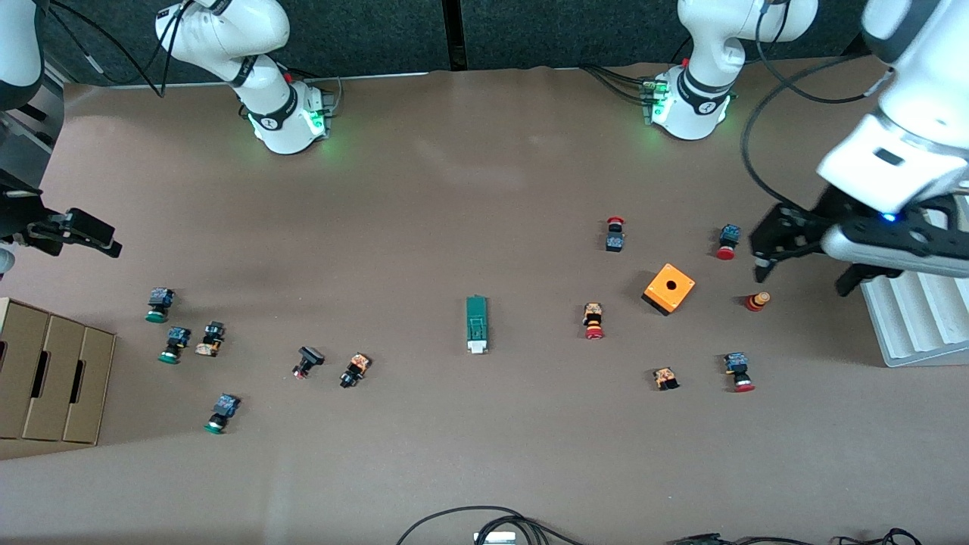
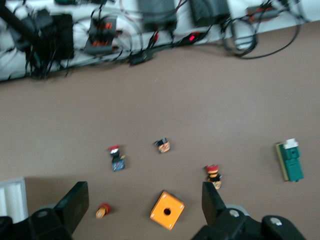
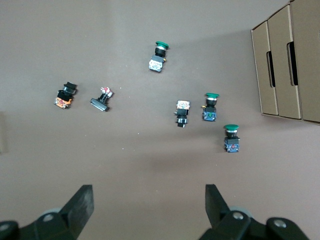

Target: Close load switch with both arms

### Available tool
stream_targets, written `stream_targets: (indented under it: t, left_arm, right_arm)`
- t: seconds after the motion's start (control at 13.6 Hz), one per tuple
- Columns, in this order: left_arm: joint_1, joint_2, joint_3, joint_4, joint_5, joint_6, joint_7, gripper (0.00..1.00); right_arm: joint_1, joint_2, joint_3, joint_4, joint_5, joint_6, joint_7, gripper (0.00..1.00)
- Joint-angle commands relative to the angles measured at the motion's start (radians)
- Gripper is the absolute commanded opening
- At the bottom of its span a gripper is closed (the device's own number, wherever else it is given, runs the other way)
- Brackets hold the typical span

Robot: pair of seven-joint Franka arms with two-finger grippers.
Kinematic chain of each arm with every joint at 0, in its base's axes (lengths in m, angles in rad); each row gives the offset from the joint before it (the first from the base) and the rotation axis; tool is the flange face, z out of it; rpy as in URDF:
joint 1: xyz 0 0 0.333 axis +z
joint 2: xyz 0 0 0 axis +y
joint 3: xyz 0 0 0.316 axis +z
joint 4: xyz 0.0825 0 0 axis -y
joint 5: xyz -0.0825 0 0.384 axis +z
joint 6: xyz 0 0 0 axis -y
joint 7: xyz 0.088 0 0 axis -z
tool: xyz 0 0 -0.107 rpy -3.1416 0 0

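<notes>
The load switch, a narrow dark-green block with a white piece at the end nearer the front camera, lies flat at mid-table. It also shows in the left wrist view. My left gripper hangs open and empty in the air over the left arm's end of the table, well away from the switch. In its wrist view the orange cube and a small red button lie below the open fingers. My right gripper is open and empty over the right arm's end. Its wrist view shows bare table under it.
An orange cube with a hole and several red-capped push buttons lie toward the left arm's end. Green-capped buttons and a cardboard box lie toward the right arm's end. A white rack stands under the left arm.
</notes>
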Motion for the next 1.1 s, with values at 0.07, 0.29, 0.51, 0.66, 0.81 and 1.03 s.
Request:
stream_targets:
  t: [0.07, 0.29, 0.51, 0.66, 0.81, 1.03]
  left_arm:
    - [0.031, -0.021, 0.074, -0.069, -0.072, -0.07, -0.008, 1.0]
    - [0.04, -0.007, 0.086, -0.075, -0.072, -0.123, -0.042, 1.0]
    - [0.091, -0.003, 0.085, -0.072, -0.081, -0.163, -0.035, 1.0]
    - [0.091, -0.003, 0.083, -0.072, -0.081, -0.176, -0.036, 1.0]
    - [0.092, -0.003, 0.085, -0.072, -0.079, -0.18, -0.027, 1.0]
    - [0.089, 0.017, 0.083, -0.058, -0.066, -0.183, -0.029, 1.0]
  right_arm:
    - [0.001, 0.008, -0.001, 0.02, -0.006, -0.004, -0.003, 0.99]
    - [0.003, 0.008, -0.001, 0.02, -0.006, 0.0, -0.003, 0.99]
    - [0.003, 0.008, -0.001, 0.02, -0.006, 0.0, -0.003, 0.99]
    - [0.004, 0.008, 0.0, 0.02, -0.006, 0.0, -0.005, 0.99]
    - [0.004, 0.009, 0.0, 0.02, -0.004, 0.0, -0.003, 0.99]
    - [0.004, 0.009, 0.0, 0.02, -0.004, 0.003, -0.003, 0.99]
